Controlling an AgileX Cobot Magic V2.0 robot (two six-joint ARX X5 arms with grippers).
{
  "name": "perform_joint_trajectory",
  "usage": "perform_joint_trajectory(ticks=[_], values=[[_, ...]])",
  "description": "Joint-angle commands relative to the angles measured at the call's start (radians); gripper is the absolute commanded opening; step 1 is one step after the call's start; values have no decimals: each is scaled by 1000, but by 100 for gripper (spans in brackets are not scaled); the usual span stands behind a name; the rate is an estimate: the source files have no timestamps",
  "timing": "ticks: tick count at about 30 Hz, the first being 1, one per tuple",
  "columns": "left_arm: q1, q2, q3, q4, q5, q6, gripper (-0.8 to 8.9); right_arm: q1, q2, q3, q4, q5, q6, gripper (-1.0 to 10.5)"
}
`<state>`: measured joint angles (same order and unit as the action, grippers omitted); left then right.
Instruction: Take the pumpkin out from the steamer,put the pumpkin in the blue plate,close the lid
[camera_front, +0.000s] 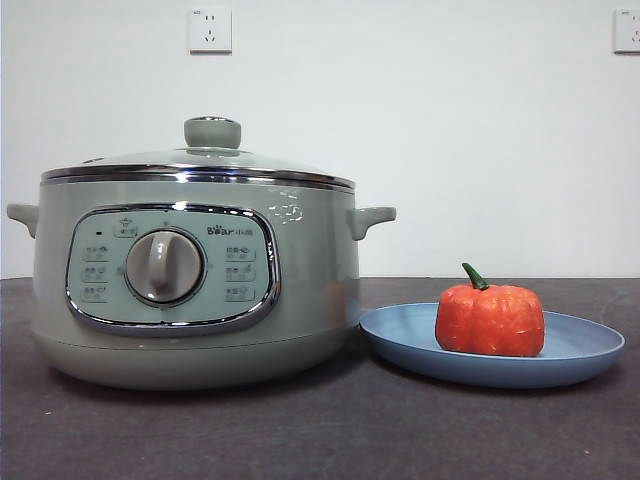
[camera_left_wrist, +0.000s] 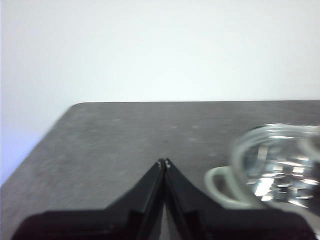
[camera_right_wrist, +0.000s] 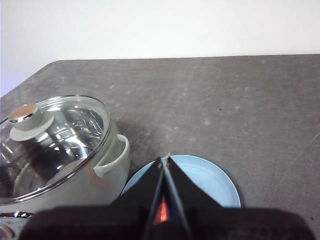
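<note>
The sage-green steamer (camera_front: 190, 290) stands on the left of the dark table with its glass lid (camera_front: 200, 165) seated on it. The orange-red pumpkin (camera_front: 490, 320) sits upright in the blue plate (camera_front: 580, 350), just to the steamer's right. Neither arm shows in the front view. My left gripper (camera_left_wrist: 164, 162) is shut and empty, held high beside the steamer's side handle (camera_left_wrist: 217, 187) and lid (camera_left_wrist: 280, 160). My right gripper (camera_right_wrist: 165, 159) is shut and empty above the blue plate (camera_right_wrist: 210, 182); a sliver of the pumpkin (camera_right_wrist: 160, 216) shows between its jaws. The steamer's lid (camera_right_wrist: 50, 140) sits on top of it.
The dark table (camera_front: 320, 440) runs to a white wall with two sockets (camera_front: 210, 30). The table's far edge and a rounded corner show in the left wrist view (camera_left_wrist: 75, 107).
</note>
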<state>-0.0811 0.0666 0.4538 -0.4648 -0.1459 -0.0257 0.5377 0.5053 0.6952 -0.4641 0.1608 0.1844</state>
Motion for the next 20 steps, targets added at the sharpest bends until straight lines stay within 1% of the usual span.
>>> perform_joint_trajectory(ticks=[1,6,9,13,17,20], values=[[63,-34,-115,61,30,11,-4,1,-2,-8,6,4,8,-16],[116,-42,-280,175,95,11,-3,1,-2,-8,6,3,8,-16],[122,-42,-353,214,102,5,-3,1,-2,-8,6,4,8,-16],[122,-42,-403,211,102,-18,-3,1,-2,-8,6,3,8,-16],[122,-44,-417,181,102,-53,-3,1,-2,-8,6,3,8,-17],[122,-44,-417,186,100,-54,-4,1,-2,-8,6,3,8,-17]])
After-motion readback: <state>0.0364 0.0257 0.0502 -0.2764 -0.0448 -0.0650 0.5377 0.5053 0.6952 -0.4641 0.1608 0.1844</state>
